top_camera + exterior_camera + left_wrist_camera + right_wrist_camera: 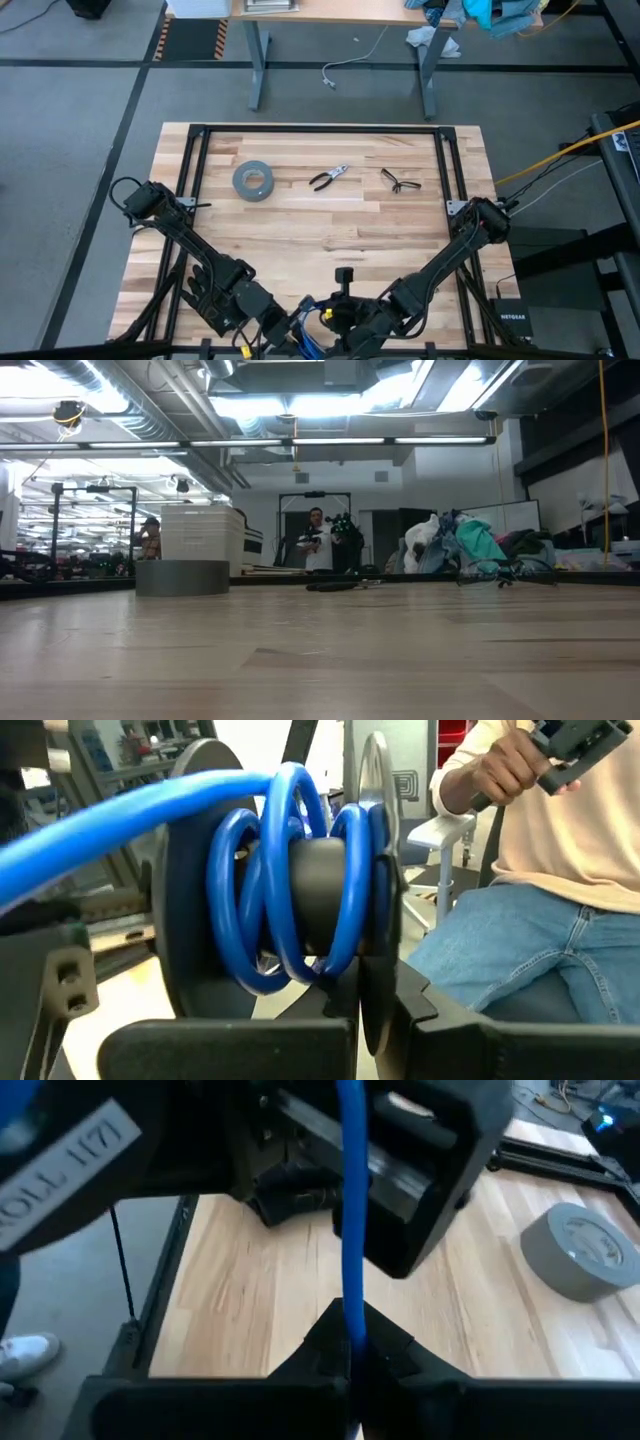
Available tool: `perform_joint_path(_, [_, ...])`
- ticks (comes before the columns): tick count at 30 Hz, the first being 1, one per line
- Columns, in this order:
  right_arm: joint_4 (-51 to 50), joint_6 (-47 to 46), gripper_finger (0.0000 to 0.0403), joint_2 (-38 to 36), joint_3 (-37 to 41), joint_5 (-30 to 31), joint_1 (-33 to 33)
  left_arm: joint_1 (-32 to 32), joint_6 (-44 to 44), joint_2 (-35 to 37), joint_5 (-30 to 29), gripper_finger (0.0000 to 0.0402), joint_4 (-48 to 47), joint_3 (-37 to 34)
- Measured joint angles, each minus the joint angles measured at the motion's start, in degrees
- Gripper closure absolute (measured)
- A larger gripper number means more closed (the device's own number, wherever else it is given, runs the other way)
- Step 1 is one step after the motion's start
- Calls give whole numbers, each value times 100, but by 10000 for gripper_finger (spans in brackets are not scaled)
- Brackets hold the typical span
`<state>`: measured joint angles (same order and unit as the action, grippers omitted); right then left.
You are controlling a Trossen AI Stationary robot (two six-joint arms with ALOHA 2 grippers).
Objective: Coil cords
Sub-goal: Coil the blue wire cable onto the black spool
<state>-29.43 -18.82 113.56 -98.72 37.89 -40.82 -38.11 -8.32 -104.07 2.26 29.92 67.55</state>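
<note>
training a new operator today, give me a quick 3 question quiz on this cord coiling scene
1. True or false: the blue cord is wound in several loops around a dark spool.
2. Which lies between the grey tape roll and the glasses on the table? A) scissors B) pliers C) a plug
3. What do the right gripper's fingers pinch?

Key: 1 true. 2 B, the pliers. 3 a straight run of the blue cord.
</note>
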Motion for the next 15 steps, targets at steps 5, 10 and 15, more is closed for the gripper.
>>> perform_joint_path(5, [295,274,402,14,0,-436,77,-2,-355,-2,62,401,377,-2])
perform_joint_path(10, [591,496,402,133,0,-888,162,-11,-426,2,184,401,575,0])
perform_joint_path(15, [787,705,402,188,-2,-1336,184,-63,-711,2,245,401,572,0])
